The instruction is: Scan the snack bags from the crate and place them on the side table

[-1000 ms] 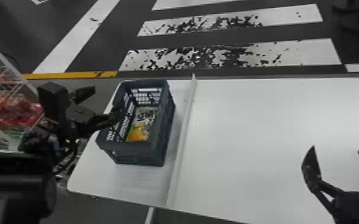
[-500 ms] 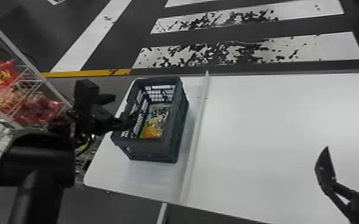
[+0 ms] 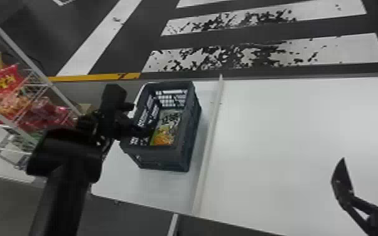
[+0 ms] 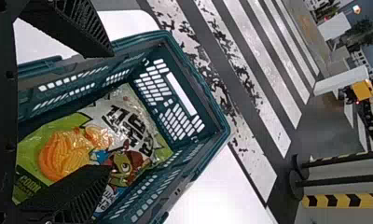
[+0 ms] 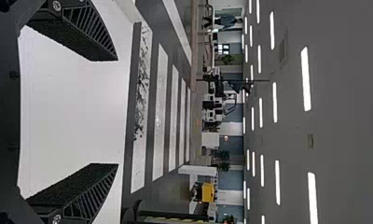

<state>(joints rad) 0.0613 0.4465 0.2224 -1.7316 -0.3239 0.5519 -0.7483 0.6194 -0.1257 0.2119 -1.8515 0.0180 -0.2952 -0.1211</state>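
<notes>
The left pincer (image 4: 109, 112), its fingers spread and empty, is now brought closer to the crate (image 3: 163, 159), so the snack bag (image 4: 89, 140) lying inside the crate can probably be gripped next, before being scanned.

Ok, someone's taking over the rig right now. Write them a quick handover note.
Left claw: open and empty, over the crate.
Right claw: open and empty, above the white table.
Job's things: a green-and-white snack bag lies in the crate; the crate stands left of the ridge.
Done: can't tell whether anything has been scanned.
Left: this bag needs gripping, lifting out, scanning, then placing on the side table.
</notes>
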